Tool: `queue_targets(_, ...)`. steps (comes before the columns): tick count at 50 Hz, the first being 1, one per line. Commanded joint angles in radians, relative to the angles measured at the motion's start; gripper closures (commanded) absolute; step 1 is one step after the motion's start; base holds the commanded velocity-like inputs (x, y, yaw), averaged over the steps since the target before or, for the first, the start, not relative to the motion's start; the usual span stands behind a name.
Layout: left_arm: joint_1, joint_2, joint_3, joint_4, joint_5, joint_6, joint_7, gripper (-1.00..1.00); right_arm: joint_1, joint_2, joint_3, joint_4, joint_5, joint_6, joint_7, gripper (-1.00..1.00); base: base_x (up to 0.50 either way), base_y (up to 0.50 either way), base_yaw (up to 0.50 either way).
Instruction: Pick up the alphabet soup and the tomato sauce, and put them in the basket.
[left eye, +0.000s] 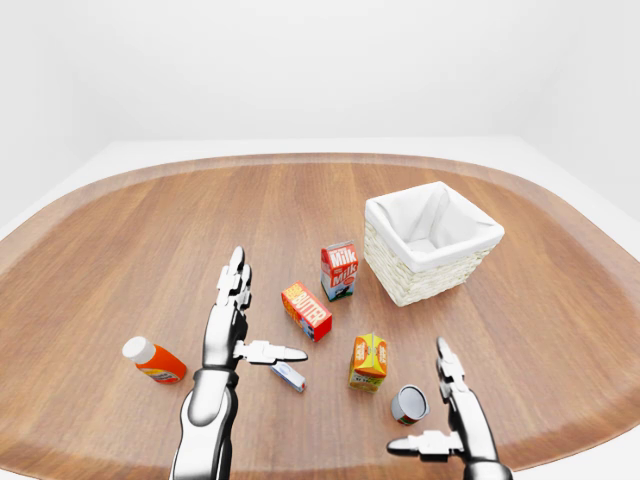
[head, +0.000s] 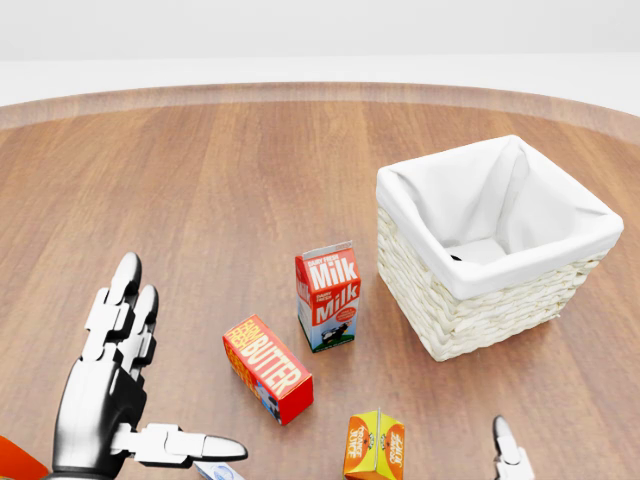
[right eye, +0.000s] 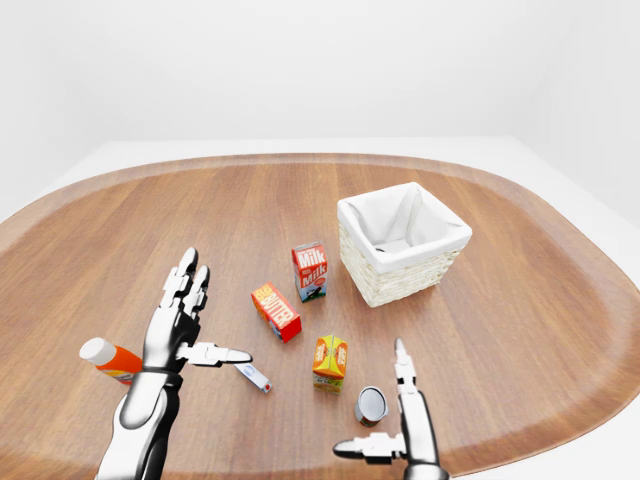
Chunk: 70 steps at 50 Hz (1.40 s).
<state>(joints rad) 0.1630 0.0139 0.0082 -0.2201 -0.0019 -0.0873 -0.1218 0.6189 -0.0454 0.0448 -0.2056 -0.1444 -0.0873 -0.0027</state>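
One can (left eye: 408, 405) lies on its side near the bottom of the left-eye view, grey end toward me; its label is too small to read. No second can shows. The white-lined wicker basket (head: 480, 300) stands at the right, and a small dark mark sits on its lining. My right hand (left eye: 422, 400) is open at the bottom edge, fingers up and thumb pointing left, with the can showing in the crook between them. Whether it touches the can I cannot tell. My left hand (head: 175, 370) is open at the lower left, fingers spread, left of the butter box.
A milk carton (head: 328, 297) stands left of the basket. A red butter box (head: 267, 368) lies below it, with an orange juice carton (head: 374, 445) lower still. An orange bottle (left eye: 154, 361) and a small white tube (left eye: 288, 376) lie near my left hand.
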Motion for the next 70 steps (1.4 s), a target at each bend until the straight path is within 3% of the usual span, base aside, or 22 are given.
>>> queue_targets(1, -0.01, -0.005, 0.011, 0.003, 0.021, 0.0, 0.028, -1.0, -0.014, 0.026, -0.036, 0.013, 0.015, 0.0, 0.038, -1.0, 0.0, 0.0, 0.0)
queue_targets(37, -0.01, -0.005, 0.011, 0.003, 0.02, 0.0, 0.028, -1.0, -0.049, 0.111, -0.201, 0.076, 0.084, 0.0, 0.196, -1.0, 0.0, 0.0, 0.0)
queue_targets(53, -0.011, -0.005, 0.011, 0.003, 0.021, 0.0, 0.028, -1.0, -0.127, 0.107, -0.229, 0.217, 0.036, 0.0, 0.173, -1.0, 0.0, 0.0, 0.0)
queue_targets(70, -0.01, -0.005, 0.011, 0.003, 0.021, 0.0, 0.028, -1.0, -0.141, 0.1, -0.224, 0.232, -0.018, 0.0, 0.139, -1.0, 0.0, 0.0, 0.0)
